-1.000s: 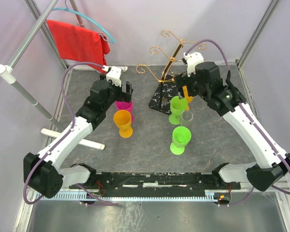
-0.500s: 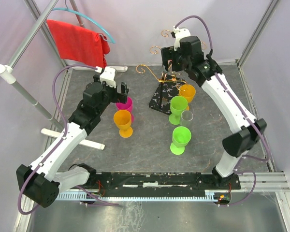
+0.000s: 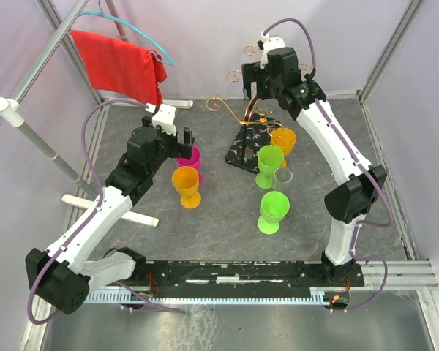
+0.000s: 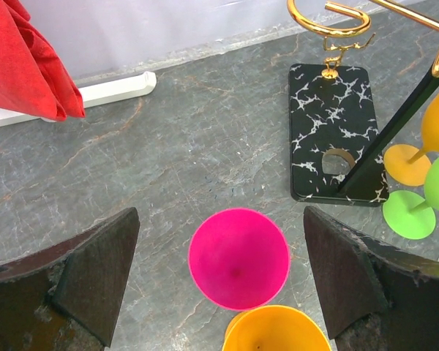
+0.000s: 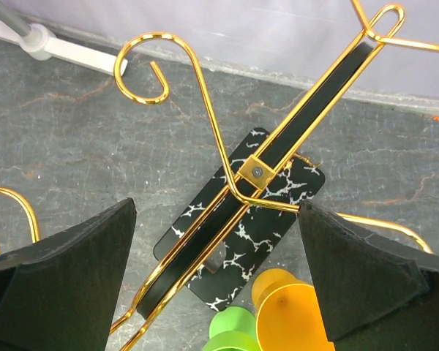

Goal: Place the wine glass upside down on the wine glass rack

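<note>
We saw that the right hand (image 3: 254,77), fingers wide apart and empty, had moved level across to the top arms of the wine glass rack (image 3: 247,146) at upper centre. The left hand (image 3: 177,139), likewise apart, hovered over the pink wine glass (image 4: 238,257), seemingly untouched, left of centre on the table (image 3: 219,212).

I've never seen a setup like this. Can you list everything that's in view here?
Rack: one, gold wire on a black white-veined base, back middle of the table.
Pink glass: one, upright, left of the rack.
Orange glasses: two, one in front of the pink glass, one right of the rack's base.
Green glasses: two, right of centre.
Clear glass: one, beside the green ones.
Cloth: one, red, hanging at back left.
Hanger: one, light blue, by the cloth.
Table: one, grey, stone-patterned.
Left end effector: open, above the pink glass.
Right end effector: open, above the rack.
</note>
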{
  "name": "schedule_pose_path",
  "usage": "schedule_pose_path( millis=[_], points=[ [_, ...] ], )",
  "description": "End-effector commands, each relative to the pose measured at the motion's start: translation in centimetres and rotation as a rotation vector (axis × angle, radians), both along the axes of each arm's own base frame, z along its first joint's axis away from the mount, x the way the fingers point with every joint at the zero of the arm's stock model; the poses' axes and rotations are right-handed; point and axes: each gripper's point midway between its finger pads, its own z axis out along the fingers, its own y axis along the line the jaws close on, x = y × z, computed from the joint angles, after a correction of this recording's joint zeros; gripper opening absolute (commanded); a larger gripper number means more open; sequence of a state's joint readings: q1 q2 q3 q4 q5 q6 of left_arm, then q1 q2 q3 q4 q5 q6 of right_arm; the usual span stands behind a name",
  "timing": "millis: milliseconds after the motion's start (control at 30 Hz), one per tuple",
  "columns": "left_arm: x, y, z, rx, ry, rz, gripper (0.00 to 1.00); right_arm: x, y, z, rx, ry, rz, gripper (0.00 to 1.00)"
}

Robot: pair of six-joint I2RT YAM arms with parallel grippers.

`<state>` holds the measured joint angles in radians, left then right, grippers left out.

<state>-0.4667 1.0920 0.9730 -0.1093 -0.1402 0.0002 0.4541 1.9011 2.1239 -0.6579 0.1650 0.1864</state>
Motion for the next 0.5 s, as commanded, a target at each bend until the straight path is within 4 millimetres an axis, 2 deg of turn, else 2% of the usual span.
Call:
schedule_pose_path(
  millis=[0,200,467],
  points=[
    [0.4,-0.1,0.7,-0.001,-0.035,0.004,0.99,0.8,0.2,-0.9,0.002,-0.002,-0.007,1.0],
    [0.5,0.0,0.5,-0.001,-0.037,0.008,0.99,2.1,0.1,-1.7,-0.051,0.004,0.003,1.0],
    [0.7,0.0,0.2,0.003,-0.031,0.012,0.99,3.5,-1.7,-3.2,-0.089,0.022,-0.007,1.0]
  ],
)
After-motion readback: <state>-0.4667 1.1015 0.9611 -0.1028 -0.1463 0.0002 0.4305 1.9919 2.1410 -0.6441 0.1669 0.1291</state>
